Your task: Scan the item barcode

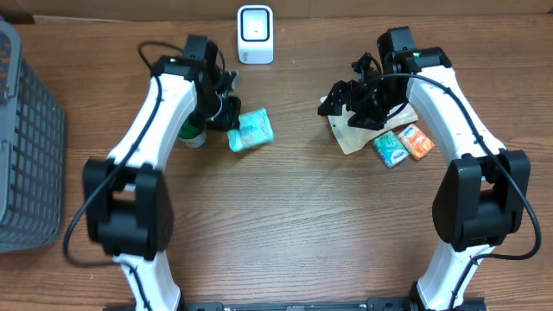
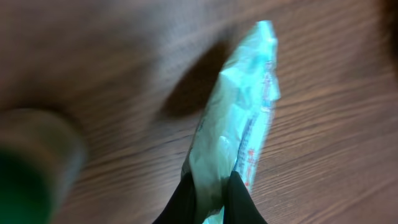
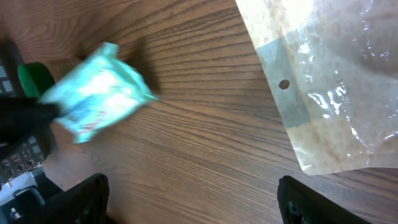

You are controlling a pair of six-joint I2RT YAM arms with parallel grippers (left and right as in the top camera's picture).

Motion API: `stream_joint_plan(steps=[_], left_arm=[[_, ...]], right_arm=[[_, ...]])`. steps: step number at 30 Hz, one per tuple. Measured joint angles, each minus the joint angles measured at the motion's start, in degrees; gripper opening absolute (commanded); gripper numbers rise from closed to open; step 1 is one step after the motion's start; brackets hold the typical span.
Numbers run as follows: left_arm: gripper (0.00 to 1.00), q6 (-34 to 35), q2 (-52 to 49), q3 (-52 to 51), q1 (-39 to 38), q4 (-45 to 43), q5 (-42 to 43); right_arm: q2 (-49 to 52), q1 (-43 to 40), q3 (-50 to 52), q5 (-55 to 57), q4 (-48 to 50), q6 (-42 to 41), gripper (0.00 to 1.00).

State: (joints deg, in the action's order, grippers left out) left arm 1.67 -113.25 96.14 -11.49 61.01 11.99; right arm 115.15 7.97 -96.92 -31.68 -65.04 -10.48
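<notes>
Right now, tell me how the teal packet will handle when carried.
The teal packet looks like crinkled soft film, so it is probably floppy and light. The left end effector pinches only one end, so it may droop or swing.

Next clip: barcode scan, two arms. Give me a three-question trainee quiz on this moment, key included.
1. Multiple choice: the left gripper is shut on what? A) orange packet B) teal packet C) green bottle
2. True or false: the right gripper is open and holds nothing.
3. Fill the gap: the grey basket sits at the ____ edge of the table.
Key: 1 B; 2 true; 3 left.
</notes>
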Motion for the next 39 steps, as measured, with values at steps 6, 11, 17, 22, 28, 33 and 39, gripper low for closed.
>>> stream_joint_plan(steps=[6,11,17,22,28,33,39], left_arm=[[0.04,5.5,5.2,0.3,-11.7,0.7,-20.6],[0.04,9.4,1.8,-6.9,-21.6,-2.7,-34.4],[0.04,12.4,-3.0,-8.9,-23.8,-2.6,-36.3],[0.53,13.6,-2.9,-8.6,-22.1,-2.4,-36.2],[0.59,5.2,-2.9,-8.2,-17.3,-2.8,-34.1],[0.57,1.7,-3.6,-8.2,-16.8,-3.1,-33.0],[0.49,1.1,-8.7,-8.2,-16.9,-1.0,-33.0]], right_arm=[[0.0,0.0,0.0,0.6,0.5,0.0,0.85],[0.0,0.0,0.0,0.7,0.5,0.0,0.85],[0.0,0.0,0.0,0.8,0.5,0.0,0.85],[0.0,0.0,0.0,0.9,0.5,0.0,0.86],[0.0,0.0,0.0,1.0,0.7,0.0,0.86],[0.0,0.0,0.0,1.0,0.7,0.0,0.86],[0.0,0.0,0.0,1.0,0.7,0.0,0.86]])
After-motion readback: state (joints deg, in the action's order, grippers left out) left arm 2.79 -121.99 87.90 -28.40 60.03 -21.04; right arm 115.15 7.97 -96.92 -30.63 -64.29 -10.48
